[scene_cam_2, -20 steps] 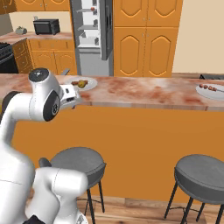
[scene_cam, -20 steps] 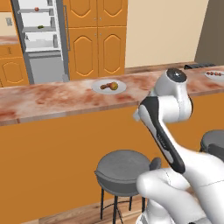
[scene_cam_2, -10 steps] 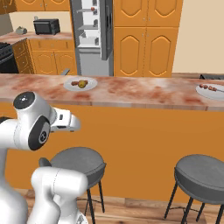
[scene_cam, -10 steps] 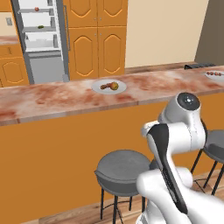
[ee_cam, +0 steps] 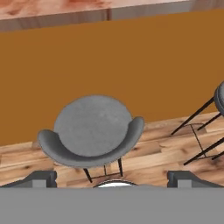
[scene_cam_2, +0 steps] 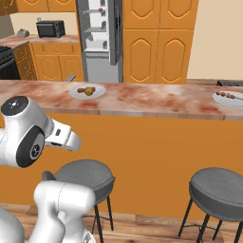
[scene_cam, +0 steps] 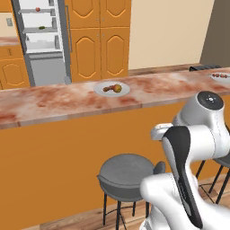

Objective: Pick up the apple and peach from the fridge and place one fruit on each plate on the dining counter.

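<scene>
The fridge (scene_cam: 40, 40) (scene_cam_2: 99, 33) stands open at the back, and a small red fruit (scene_cam: 37, 9) (scene_cam_2: 100, 9), apple-like, lies on its top shelf. On the dining counter (scene_cam: 58, 101) (scene_cam_2: 152, 99) one white plate (scene_cam: 112, 88) (scene_cam_2: 87, 90) holds a round orange-yellow fruit (scene_cam: 117, 88) (scene_cam_2: 89, 90), peach-like, beside a small reddish-brown bit. A second plate (scene_cam: 220, 76) (scene_cam_2: 228, 97), at the counter's right end, carries small red pieces. My gripper (ee_cam: 111, 178) is open and empty, held low in front of the counter and looking down on a stool.
Grey bar stools (scene_cam: 128, 175) (scene_cam_2: 85, 175) (ee_cam: 94, 127) stand on the wood floor right before the counter's orange front, one directly under my hand, another (scene_cam_2: 216, 187) to the right. Orange cupboards (scene_cam: 99, 40) flank the fridge. A microwave (scene_cam_2: 50, 28) sits at the back left.
The arm has folded down from counter-top height to below the counter's edge, toward the stool. The gripper stays open and empty. The plates and fruit have not moved.
</scene>
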### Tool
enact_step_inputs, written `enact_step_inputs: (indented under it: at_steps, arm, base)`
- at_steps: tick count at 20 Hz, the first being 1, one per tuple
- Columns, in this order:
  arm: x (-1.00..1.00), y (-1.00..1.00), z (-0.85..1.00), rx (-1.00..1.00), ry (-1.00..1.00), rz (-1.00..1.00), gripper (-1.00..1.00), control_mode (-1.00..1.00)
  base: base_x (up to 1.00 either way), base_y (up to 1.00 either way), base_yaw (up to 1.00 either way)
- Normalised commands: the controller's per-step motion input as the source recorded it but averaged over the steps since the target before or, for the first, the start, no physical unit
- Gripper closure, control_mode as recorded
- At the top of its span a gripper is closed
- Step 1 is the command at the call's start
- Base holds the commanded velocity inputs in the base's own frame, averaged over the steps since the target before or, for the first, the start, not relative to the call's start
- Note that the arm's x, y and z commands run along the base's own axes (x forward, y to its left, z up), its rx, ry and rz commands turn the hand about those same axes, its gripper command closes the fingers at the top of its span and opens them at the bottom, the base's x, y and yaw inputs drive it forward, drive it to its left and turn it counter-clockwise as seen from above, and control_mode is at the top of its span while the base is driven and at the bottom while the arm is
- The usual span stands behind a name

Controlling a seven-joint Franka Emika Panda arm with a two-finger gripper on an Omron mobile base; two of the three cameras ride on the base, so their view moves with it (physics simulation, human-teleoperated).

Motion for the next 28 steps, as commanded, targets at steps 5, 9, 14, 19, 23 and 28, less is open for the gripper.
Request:
enact_step_inputs:
  at_steps: [5, 9, 14, 19, 23, 28]
  arm:
    - [0.00, 0.02, 0.00, 0.00, 0.01, 0.00, -1.00, -1.00]
    - [-0.02, 0.01, 0.00, -0.01, -0.01, 0.00, -1.00, -1.00]
    - [-0.36, -0.03, -0.05, 0.00, -0.07, 0.00, -1.00, -1.00]
    - [0.00, 0.00, 0.00, 0.00, 0.00, 0.00, -1.00, 1.00]
    - [0.00, 0.00, 0.00, 0.00, 0.00, 0.00, -1.00, 1.00]
    - [0.00, 0.00, 0.00, 0.00, 0.00, 0.00, -1.00, 1.00]
  base:
    - [0.00, 0.00, 0.00]
    - [0.00, 0.00, 0.00]
    - [0.00, 0.00, 0.00]
    - [-0.34, -0.29, -0.03]
    - [-0.18, -0.89, 0.00]
    - [-0.19, -1.00, 0.00]
